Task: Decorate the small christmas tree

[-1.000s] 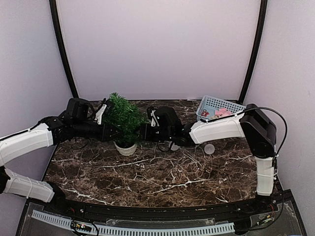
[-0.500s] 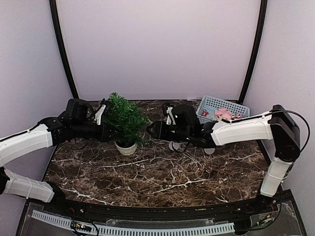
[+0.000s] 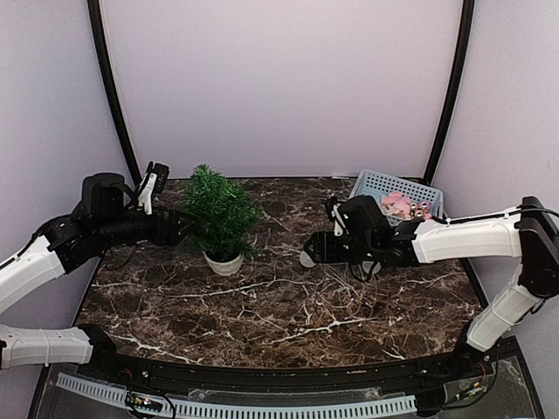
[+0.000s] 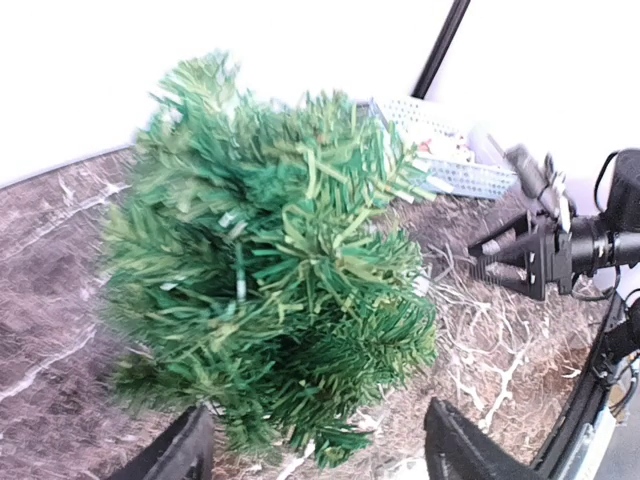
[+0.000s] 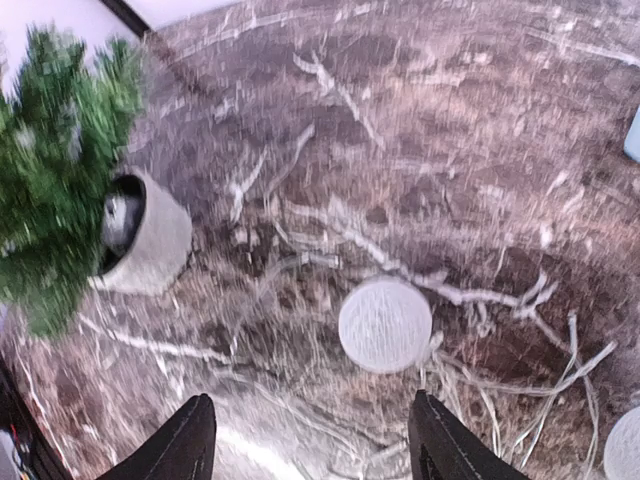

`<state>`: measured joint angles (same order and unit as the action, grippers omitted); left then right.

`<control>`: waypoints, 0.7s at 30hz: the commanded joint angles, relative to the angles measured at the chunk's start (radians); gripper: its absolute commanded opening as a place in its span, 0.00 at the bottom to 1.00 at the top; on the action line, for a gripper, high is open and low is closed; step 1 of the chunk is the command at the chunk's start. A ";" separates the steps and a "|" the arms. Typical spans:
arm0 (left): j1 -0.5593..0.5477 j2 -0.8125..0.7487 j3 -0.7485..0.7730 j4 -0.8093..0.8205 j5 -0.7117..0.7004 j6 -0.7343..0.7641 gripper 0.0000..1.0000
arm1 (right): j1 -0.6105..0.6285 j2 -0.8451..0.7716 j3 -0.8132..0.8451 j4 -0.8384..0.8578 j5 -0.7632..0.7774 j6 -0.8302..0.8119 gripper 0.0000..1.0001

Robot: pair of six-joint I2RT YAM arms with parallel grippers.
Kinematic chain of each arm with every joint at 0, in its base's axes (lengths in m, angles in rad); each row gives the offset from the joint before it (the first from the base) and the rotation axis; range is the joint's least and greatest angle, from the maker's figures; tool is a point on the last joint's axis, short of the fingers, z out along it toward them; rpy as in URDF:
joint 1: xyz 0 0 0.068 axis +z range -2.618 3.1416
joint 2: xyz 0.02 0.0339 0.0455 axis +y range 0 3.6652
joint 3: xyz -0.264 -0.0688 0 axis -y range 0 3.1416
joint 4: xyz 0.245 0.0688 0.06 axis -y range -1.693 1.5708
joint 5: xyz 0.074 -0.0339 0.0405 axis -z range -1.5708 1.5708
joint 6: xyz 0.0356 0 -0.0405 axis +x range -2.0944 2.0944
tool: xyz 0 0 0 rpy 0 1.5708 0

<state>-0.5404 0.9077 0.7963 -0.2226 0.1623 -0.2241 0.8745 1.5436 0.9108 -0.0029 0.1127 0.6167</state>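
Dark, white-veined marble table [image 3: 288, 314], bare along its near edge, where we see both arm bases bolted.

Mid-table, left side: the left gripper [image 3: 179, 229] reaches in from the left at foliage height. From its wrist camera we see the fingers [image 4: 185, 450] spread wide with nothing between them and the branches just ahead. We cannot tell whether they touch the needles.

Mid-table, right of centre: the right gripper [image 3: 313, 249] hangs low over the tabletop, pointing left. Its fingers [image 5: 195, 440] are also wide apart and empty. One white ball [image 5: 385, 325] lies on the marble just ahead of that gap, not between the fingers. We note a second white ball [image 5: 625, 445] cut off at the lower right edge of the wrist view.

Between the two grippers, toward the left: the small christmas tree [image 3: 218, 214] stands upright in its round white pot [image 3: 224, 262]. It is bushy and dark green. We make out no ornaments on the branches in any view.

Far right corner: a pale blue basket [image 3: 376, 185] sits behind the right arm, with small pink items [image 3: 397, 202] inside; too small for us to identify.

Beyond that: a plain pale back wall [image 3: 279, 87].
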 commanded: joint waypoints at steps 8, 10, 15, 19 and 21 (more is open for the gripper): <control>0.007 -0.108 -0.047 -0.074 -0.061 -0.073 0.79 | 0.081 0.119 -0.035 -0.034 -0.104 -0.114 0.51; 0.007 -0.109 -0.044 -0.077 -0.061 -0.073 0.80 | 0.085 0.144 -0.032 -0.027 -0.103 -0.120 0.47; 0.007 -0.105 -0.036 -0.080 -0.057 -0.067 0.80 | 0.093 0.186 -0.016 -0.011 -0.108 -0.142 0.37; 0.007 -0.097 -0.034 -0.077 -0.051 -0.062 0.80 | 0.098 0.222 0.000 -0.005 -0.140 -0.149 0.29; 0.007 -0.095 -0.033 -0.074 -0.048 -0.057 0.80 | 0.099 0.238 0.005 -0.002 -0.145 -0.151 0.23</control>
<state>-0.5404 0.8169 0.7597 -0.2935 0.1116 -0.2844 0.9623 1.7500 0.8864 -0.0448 -0.0086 0.4805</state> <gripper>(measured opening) 0.804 0.277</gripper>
